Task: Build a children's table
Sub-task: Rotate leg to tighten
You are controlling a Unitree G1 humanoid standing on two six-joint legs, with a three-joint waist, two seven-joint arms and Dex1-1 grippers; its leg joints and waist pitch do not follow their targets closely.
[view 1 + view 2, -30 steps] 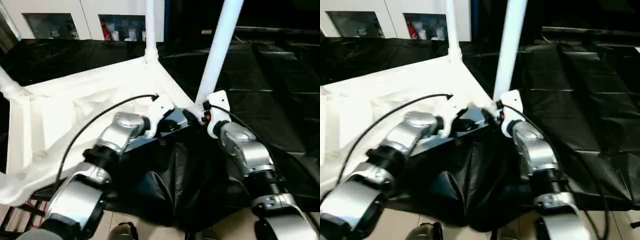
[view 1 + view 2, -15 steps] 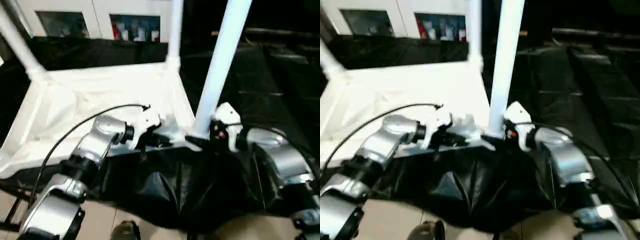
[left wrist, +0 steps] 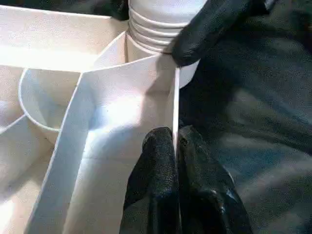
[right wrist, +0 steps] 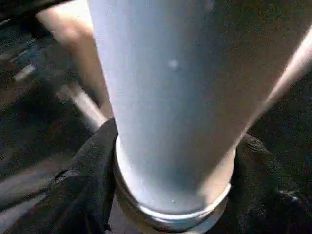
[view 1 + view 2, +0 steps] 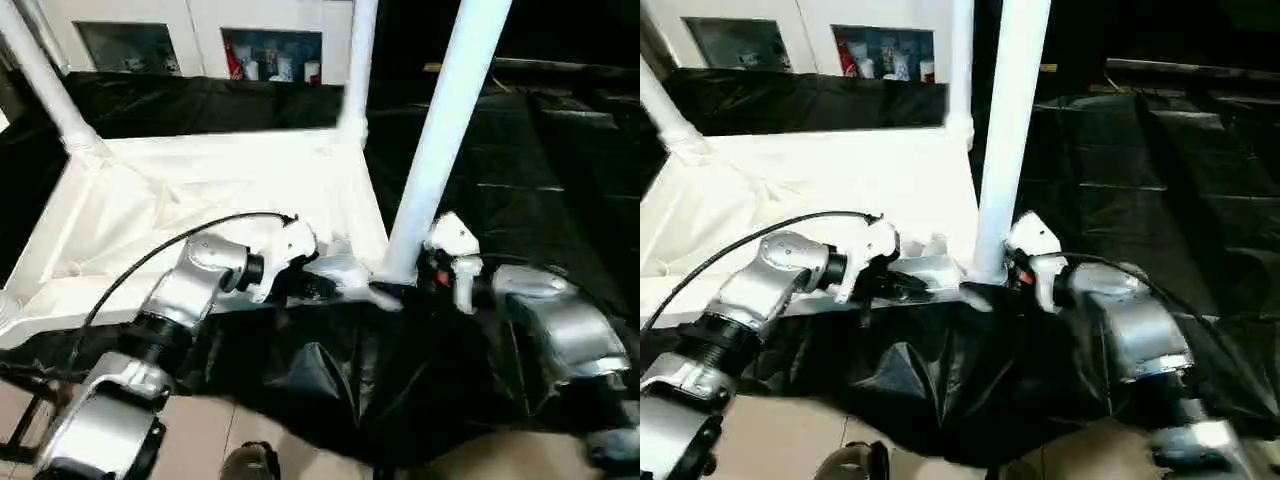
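On the black-draped table [image 5: 560, 150] the tabletop [image 5: 200, 200] lay underside up, three legs standing in its sockets. Left gripper [image 3: 175, 146] jaws were pinched shut on the near rim wall. Right gripper [image 4: 170, 195] jaws apparently clasped the near-corner leg [image 5: 440, 140] at its base.

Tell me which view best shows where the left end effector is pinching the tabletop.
The left wrist view: the left end effector is shut on the thin edge wall of the tabletop, just short of the corner socket holding a leg. The head views show it at the tabletop's near edge, its black fingers hard to make out there. The right wrist view shows the leg's base.
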